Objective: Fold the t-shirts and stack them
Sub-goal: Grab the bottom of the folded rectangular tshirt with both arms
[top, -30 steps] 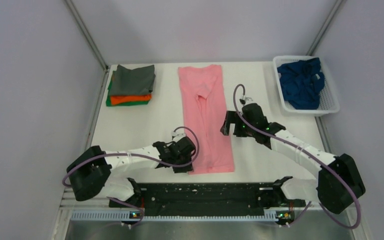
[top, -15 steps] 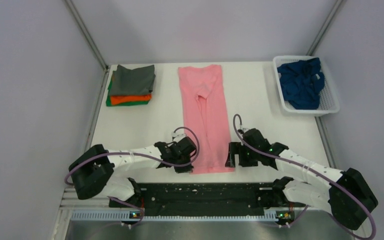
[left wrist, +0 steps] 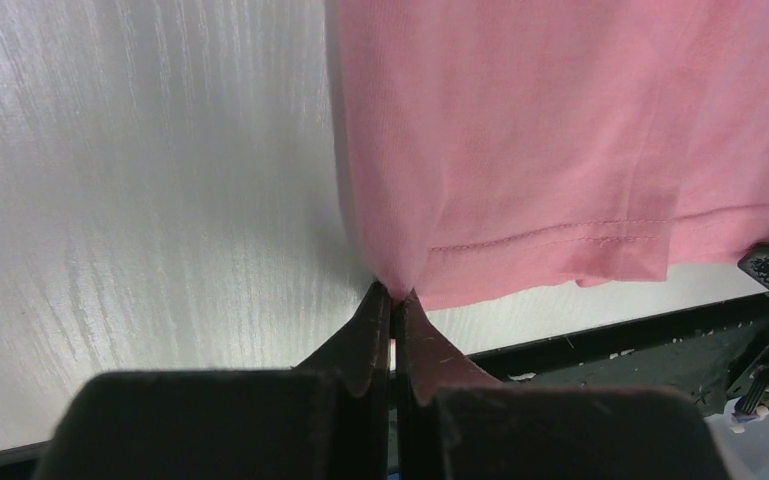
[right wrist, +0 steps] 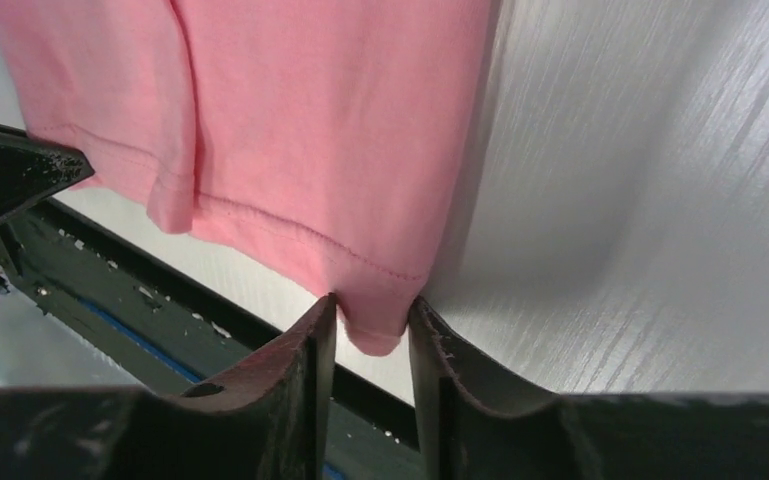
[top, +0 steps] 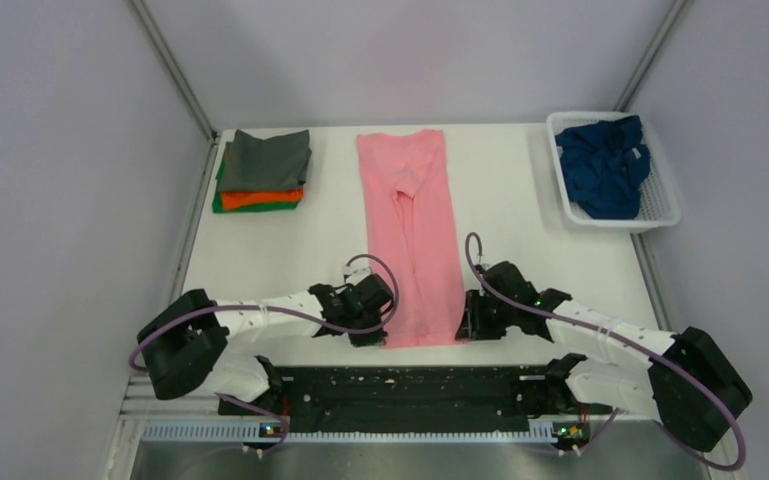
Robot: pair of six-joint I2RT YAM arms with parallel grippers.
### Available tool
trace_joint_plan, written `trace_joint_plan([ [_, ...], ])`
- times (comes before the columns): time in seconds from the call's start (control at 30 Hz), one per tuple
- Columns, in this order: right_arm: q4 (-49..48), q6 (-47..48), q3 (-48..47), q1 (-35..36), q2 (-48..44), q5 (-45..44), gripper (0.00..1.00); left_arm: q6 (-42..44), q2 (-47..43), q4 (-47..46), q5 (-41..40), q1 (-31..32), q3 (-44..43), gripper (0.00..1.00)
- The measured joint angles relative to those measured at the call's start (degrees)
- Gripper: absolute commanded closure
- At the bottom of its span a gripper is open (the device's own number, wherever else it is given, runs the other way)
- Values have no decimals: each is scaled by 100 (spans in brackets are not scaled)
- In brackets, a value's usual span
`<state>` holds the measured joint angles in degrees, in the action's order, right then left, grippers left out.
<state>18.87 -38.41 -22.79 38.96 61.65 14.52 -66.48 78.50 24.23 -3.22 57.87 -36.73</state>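
At the far left of the white tabletop (top: 520,200) sits a folded stack: a dark grey t-shirt (top: 265,160) on top, an orange t-shirt (top: 265,197) under it and a green t-shirt (top: 250,208) at the bottom. The pink t-shirt (top: 412,230) lies down the middle, folded into a long narrow strip that runs from the far edge to the near one. At the far right, the white basket (top: 625,224) holds a crumpled navy blue t-shirt (top: 605,165).

The left arm reaches low along the near edge. The left hand (left wrist: 393,300) is pinched tight on the strip's near left corner. The right arm mirrors it. The right hand (right wrist: 372,318) is parted a little, its fingers straddling the near right corner, which fills most of the gap.
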Motion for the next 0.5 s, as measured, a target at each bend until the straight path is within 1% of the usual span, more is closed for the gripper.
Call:
trace_joint_plan([
  [0.1, 2, -70, 79, 7, 0, 33, 100, -37, -2, -2, -2, 0, 4, 100],
  [0.33, 273, -76, 140, 44, -175, 190, 100, -175, -332, -146, 59, 66, 326, 100],
  [0.5, 597, -74, 236, 275, -798, 564, 100, -254, -761, -26, 92, 431, 616, 100],
])
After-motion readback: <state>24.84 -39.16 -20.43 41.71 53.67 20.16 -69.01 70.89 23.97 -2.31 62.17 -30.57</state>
